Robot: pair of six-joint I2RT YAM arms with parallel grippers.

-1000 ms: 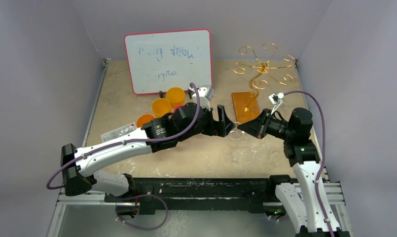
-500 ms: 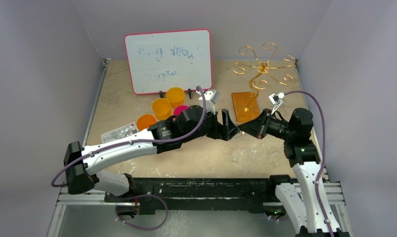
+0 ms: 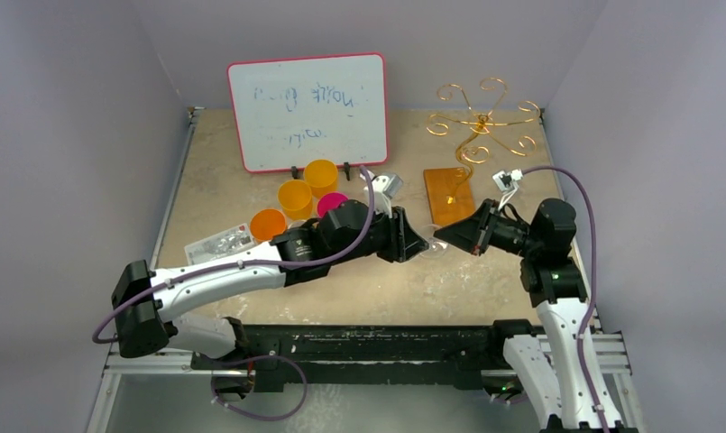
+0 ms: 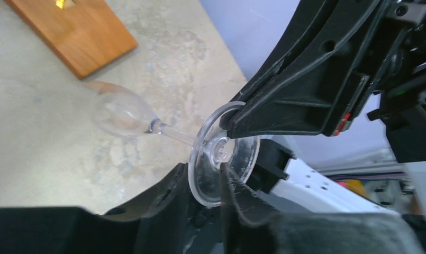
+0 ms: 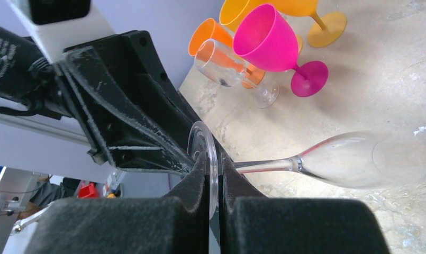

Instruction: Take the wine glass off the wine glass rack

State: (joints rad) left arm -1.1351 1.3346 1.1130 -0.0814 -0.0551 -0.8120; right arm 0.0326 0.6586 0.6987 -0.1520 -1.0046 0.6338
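The wine glass (image 3: 434,247) is clear and hangs upside down above the table, between my two arms. Its bowl (image 5: 353,159) points to the right in the right wrist view. My right gripper (image 5: 213,165) is shut on the thin round foot (image 5: 202,138). My left gripper (image 4: 204,170) straddles that same foot (image 4: 224,159), its jaws narrow and close on both sides; contact is unclear. In the top view the left gripper (image 3: 417,240) meets the right gripper (image 3: 440,234) tip to tip. The gold wire wine glass rack (image 3: 482,122) stands at the back right on its wooden base (image 3: 449,195), with no glass on it.
A red-framed whiteboard (image 3: 307,110) leans at the back. In front of it stand orange cups (image 3: 295,196), a pink goblet (image 5: 269,45) and a clear glass (image 5: 226,66). A plastic packet (image 3: 216,242) lies at the left.
My left gripper has drawn in round the glass foot and its jaws have narrowed a lot. The right gripper has stayed shut on the foot in the same place.
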